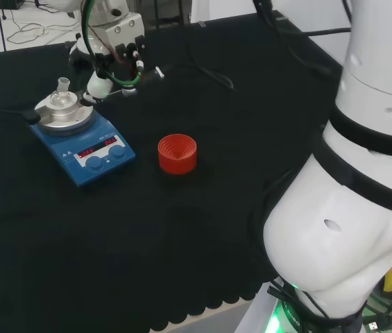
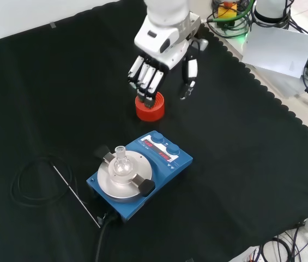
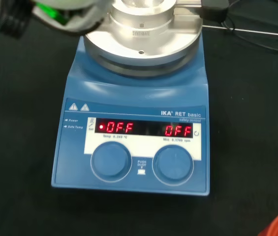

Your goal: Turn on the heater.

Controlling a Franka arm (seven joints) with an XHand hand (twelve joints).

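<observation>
High above the heater, hand (image 2: 159, 63) hangs with fingers straight, slightly spread, holding nothing. Heater (image 2: 140, 173) sits nearer the front camera, knobs (image 2: 159, 139) facing the stand. Risk: reaching down clips the stand or presses the wrong knob.

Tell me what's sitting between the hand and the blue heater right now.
Only air; the red ribbed ring sits off to the side, with bare black cloth between it and the heater.
</observation>
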